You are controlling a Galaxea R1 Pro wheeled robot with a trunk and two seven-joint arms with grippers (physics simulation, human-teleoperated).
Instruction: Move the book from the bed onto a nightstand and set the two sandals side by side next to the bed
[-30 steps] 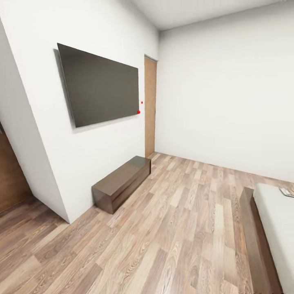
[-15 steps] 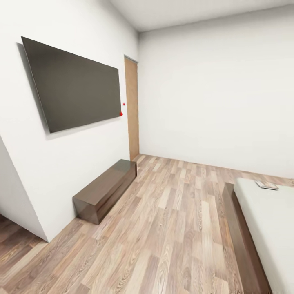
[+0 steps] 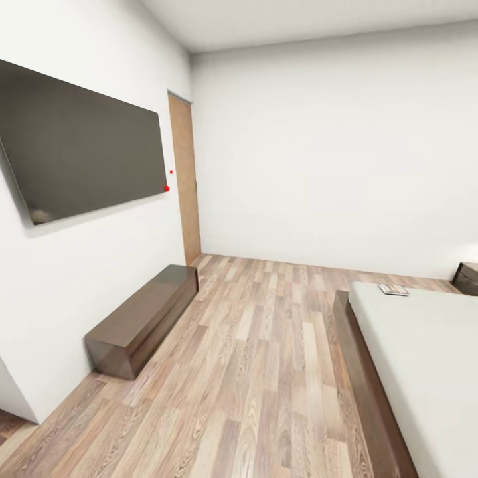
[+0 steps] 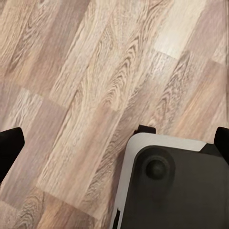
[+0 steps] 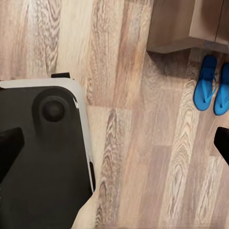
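The bed (image 3: pixel 425 358), with a light grey mattress on a dark brown frame, fills the right of the head view. The book (image 3: pixel 393 289) lies flat near the mattress's far corner. Beyond the bed, at the right edge, stands a dark nightstand (image 3: pixel 468 277). In the right wrist view two blue sandals (image 5: pixel 206 82) (image 5: pixel 222 89) lie side by side on the plank floor, close to a brown wooden furniture corner (image 5: pixel 183 24). My right gripper (image 5: pixel 117 148) is open over the floor and holds nothing. My left gripper (image 4: pixel 114 145) is open too, above bare planks.
A large dark TV (image 3: pixel 79 156) hangs on the left wall above a low dark brown bench (image 3: pixel 143 318). A wooden door (image 3: pixel 184 176) stands in the far corner. Wood floor (image 3: pixel 265 358) runs between bench and bed. My dark base (image 4: pixel 176 186) (image 5: pixel 43 157) shows under both wrists.
The whole head view has shifted left as the camera turned right. More of the bed shows now, and the nightstand has come into view.
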